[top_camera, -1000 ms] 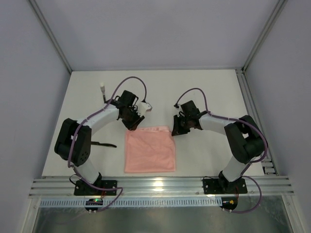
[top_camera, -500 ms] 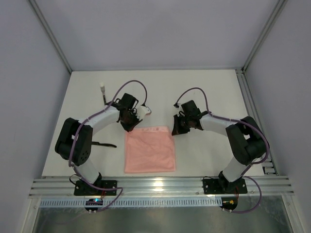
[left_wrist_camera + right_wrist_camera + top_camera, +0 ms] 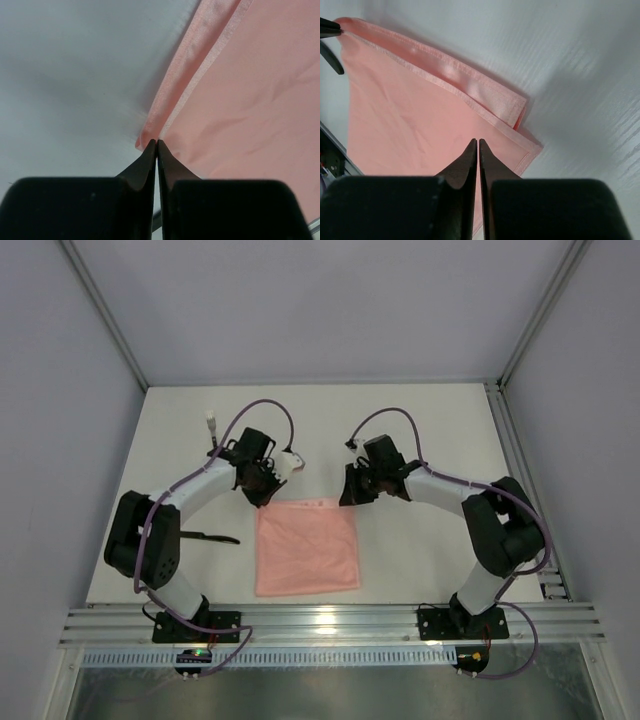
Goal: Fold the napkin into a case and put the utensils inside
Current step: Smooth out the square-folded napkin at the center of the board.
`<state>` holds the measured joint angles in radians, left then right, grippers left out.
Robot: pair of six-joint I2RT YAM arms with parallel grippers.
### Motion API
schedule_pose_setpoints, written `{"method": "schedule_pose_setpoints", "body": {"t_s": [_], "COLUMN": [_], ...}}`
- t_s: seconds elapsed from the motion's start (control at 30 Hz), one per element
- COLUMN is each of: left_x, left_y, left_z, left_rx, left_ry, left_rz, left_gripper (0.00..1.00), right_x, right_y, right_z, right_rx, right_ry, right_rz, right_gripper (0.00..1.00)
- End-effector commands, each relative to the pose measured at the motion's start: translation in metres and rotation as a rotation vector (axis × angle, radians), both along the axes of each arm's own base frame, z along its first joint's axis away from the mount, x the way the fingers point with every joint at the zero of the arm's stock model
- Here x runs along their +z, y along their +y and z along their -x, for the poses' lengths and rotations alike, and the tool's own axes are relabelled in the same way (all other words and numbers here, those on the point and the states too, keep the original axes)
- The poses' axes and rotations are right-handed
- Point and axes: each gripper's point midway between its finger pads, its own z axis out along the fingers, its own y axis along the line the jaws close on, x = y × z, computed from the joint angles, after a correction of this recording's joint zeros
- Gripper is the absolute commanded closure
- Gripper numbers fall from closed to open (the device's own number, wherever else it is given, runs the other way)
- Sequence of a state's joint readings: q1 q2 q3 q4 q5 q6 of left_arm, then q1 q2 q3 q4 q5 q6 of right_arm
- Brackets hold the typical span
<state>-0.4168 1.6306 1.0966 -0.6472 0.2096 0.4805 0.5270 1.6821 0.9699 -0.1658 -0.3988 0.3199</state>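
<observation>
Seen from above, 1 slim black utensil (image 3: 205,536) lies on the white table (image 3: 400,420), just left of the napkin (image 3: 307,550); I cannot make out a second one. The salmon-pink napkin lies folded double as a square between my 2 arms. My left gripper (image 3: 262,495) sits at its far left corner, fingertips (image 3: 149,152) pressed together and pinching the very tip of the cloth, so the hem beside them rises in a low ridge. My right gripper (image 3: 348,495) is at the far right corner, its fingers also pressed together. It is hovering empty over the fabric just inside the corner, where the hem lies loose. I judge this to be an adjustment of the open far edge, after the first fold. To do it well, I should keep the far hem straight between both corners without dragging the rest of the sheet.
</observation>
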Motion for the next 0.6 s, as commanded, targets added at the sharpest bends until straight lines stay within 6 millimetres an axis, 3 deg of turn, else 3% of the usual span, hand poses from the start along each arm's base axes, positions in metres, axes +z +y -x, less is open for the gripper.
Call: {"method": "schedule_pose_setpoints", "body": {"t_s": [0.0, 0.13, 0.33, 0.57], "left_x": [0.005, 0.002, 0.002, 0.006], "left_y": [-0.001, 0.000, -0.002, -0.025], "left_z": [0.005, 0.004, 0.000, 0.000], "left_rx": [-0.026, -0.027, -0.032, -0.101], "left_ry": [0.011, 0.012, 0.002, 0.021], "left_rz": [0.017, 0.007, 0.009, 0.063], "left_gripper": [0.97, 0.98, 0.80, 0.71], "right_x": [0.013, -0.002, -0.033, -0.039], "right_y": [0.011, 0.008, 0.006, 0.001], "right_z": [-0.019, -0.037, -0.039, -0.035], "right_rx": [0.000, -0.041, -0.050, -0.057], "right_ry": [-0.052, -0.036, 0.024, 0.028], "right_rz": [-0.019, 0.052, 0.103, 0.119], "right_gripper": [0.91, 0.61, 0.60, 0.71]}}
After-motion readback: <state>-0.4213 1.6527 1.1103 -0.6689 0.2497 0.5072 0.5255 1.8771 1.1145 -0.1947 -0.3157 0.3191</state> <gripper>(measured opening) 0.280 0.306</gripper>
